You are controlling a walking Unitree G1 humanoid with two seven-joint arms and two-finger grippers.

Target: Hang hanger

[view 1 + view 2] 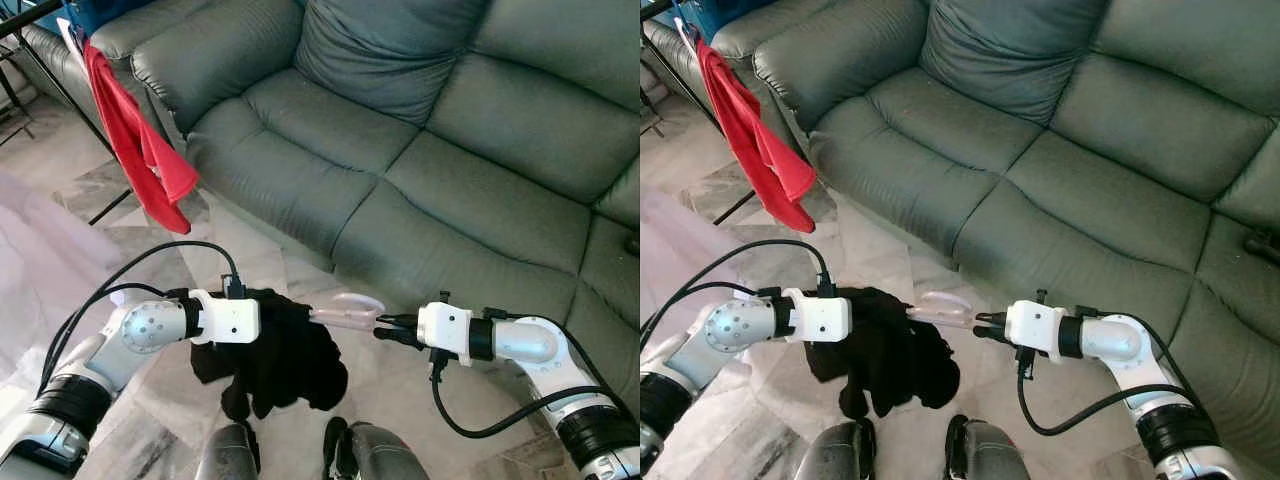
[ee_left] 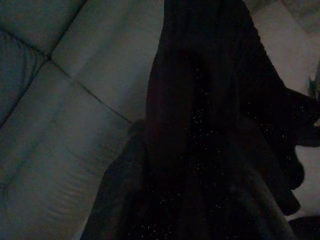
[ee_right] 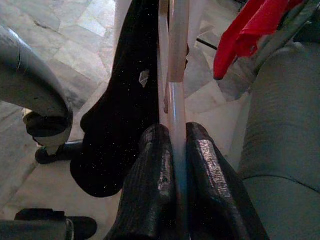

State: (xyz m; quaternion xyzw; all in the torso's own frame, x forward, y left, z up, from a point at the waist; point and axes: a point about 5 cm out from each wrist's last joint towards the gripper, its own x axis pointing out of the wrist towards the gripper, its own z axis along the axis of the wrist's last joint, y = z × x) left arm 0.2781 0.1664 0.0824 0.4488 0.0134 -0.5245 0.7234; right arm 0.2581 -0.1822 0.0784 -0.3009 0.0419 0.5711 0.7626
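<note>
Pink plastic hanger point(image 1: 348, 308) w/ black garment point(image 1: 285, 355), right claw point(image 1: 385, 329) pinching hook.

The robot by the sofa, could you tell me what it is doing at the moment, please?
The robot stands before a grey sofa, holding a pale pink hanger with a black garment draped on it. The right gripper is pinched shut on the hanger's hook end, clearest in the right wrist view. The left gripper reaches into the garment from the other side, its fingers buried in cloth. A red cloth already hangs from a dark rack up to the left; the hanger is not yet hung.
</note>
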